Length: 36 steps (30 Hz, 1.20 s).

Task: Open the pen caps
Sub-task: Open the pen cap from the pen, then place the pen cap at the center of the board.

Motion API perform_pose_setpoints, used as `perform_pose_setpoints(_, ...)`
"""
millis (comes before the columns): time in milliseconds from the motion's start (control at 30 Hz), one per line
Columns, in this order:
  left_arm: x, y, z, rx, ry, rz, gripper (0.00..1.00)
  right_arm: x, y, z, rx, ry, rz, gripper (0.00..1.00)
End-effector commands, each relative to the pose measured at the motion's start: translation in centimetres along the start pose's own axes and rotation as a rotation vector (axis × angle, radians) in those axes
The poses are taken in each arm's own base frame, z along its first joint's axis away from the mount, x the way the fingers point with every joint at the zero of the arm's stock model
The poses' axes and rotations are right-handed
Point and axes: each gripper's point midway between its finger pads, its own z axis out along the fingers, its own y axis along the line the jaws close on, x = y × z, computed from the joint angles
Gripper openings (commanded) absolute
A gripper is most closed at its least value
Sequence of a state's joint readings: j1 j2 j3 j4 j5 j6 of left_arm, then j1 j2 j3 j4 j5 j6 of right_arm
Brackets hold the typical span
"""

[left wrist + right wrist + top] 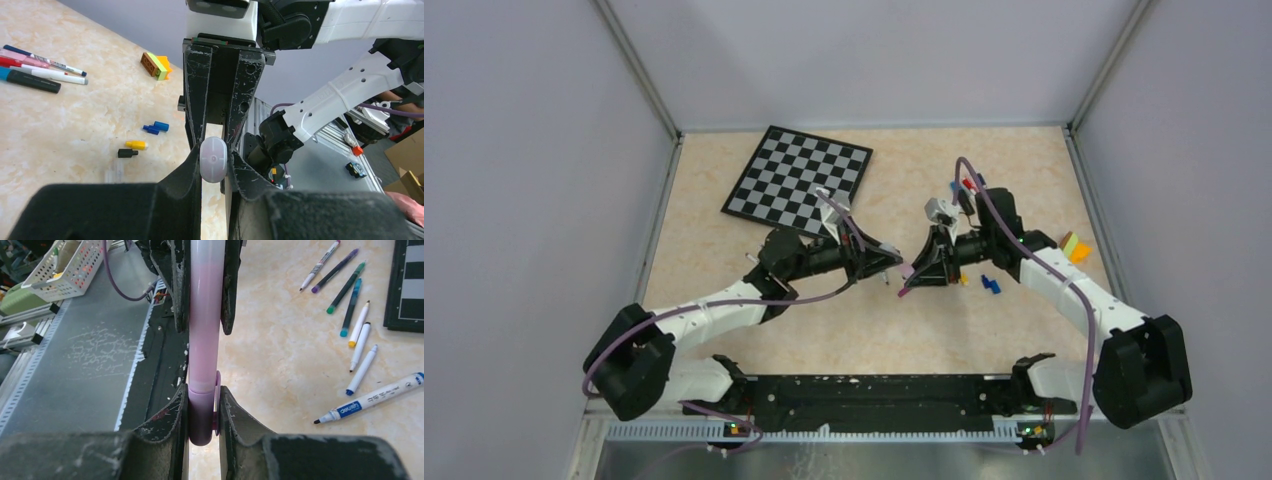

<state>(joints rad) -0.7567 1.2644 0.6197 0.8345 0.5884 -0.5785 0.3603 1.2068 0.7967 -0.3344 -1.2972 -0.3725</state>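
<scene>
A pink pen (205, 330) hangs tilted above the table between my two grippers. In the right wrist view my right gripper (202, 407) is shut on its darker pink pen cap (201, 427), with both pads pressed against the cap and its clip. In the left wrist view my left gripper (214, 169) is shut on the pen's other end, whose pale rounded tip (213, 157) shows between the fingers. From above, the left gripper (892, 262) and right gripper (914, 274) meet tip to tip at the table's middle.
Loose blue (156, 127), yellow (136, 145) and black (127, 153) caps lie on the table. Several pens (35, 74) and a yellow-orange block (157, 66) lie beyond them. More pens (352, 315) and a marker (372, 399) lie near the chessboard (799, 178).
</scene>
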Motion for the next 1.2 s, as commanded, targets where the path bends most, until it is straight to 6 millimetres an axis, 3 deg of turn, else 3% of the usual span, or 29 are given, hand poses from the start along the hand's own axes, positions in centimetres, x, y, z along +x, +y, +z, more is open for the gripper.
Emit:
perform_pose_setpoints(0, -11.2, -0.4, -3.1, -0.055, -0.355, 0.184, 0.0, 2.0, -0.1, -0.2, 0.002, 0.044, 0.042, 0.0)
perform_pose_setpoints(167, -14.9, -0.5, -4.8, -0.152, -0.441, 0.329, 0.0, 3.5, -1.0, 0.1, 0.012, 0.073, 0.127, 0.0)
perform_pose_setpoints(267, -15.3, -0.8, -5.2, -0.166, -0.441, 0.36, 0.0, 3.9, -1.7, -0.1, 0.042, 0.101, 0.131, 0.0)
perform_pose_setpoints(367, -14.4, -0.4, -5.8, -0.199, -0.415, 0.341, 0.0, 4.1, -3.5, -1.4, 0.149, 0.145, 0.097, 0.0)
perform_pose_setpoints(433, -13.4, -0.2, -6.4, -0.221, -0.395, 0.323, 0.0, 4.3, -5.0, -3.2, 0.247, 0.161, 0.073, 0.0)
perform_pose_setpoints(600, -8.5, 1.4, -8.3, -0.278, -0.332, 0.217, 0.0, 5.8, -8.4, -8.7, 0.538, 0.203, 0.073, 0.0)
perform_pose_setpoints(767, -4.9, 2.7, -10.1, -0.343, -0.301, 0.111, 0.0, 8.1, -12.1, -17.2, 0.889, 0.193, 0.219, 0.01)
perform_pose_setpoints(900, -2.8, 3.5, -11.1, -0.384, -0.279, 0.064, 0.0, 11.5, -13.4, -22.7, 1.08, 0.207, 0.391, 0.03)
perform_pose_setpoints(1033, -1.6, 4.2, -11.6, -0.409, -0.265, 0.049, 0.0, 14.2, -13.6, -25.5, 1.167, 0.243, 0.517, 0.05)
perform_pose_setpoints(1167, -0.9, 4.7, -11.8, -0.425, -0.249, 0.045, 0.0, 15.9, -13.6, -26.1, 1.188, 0.288, 0.571, 0.09)
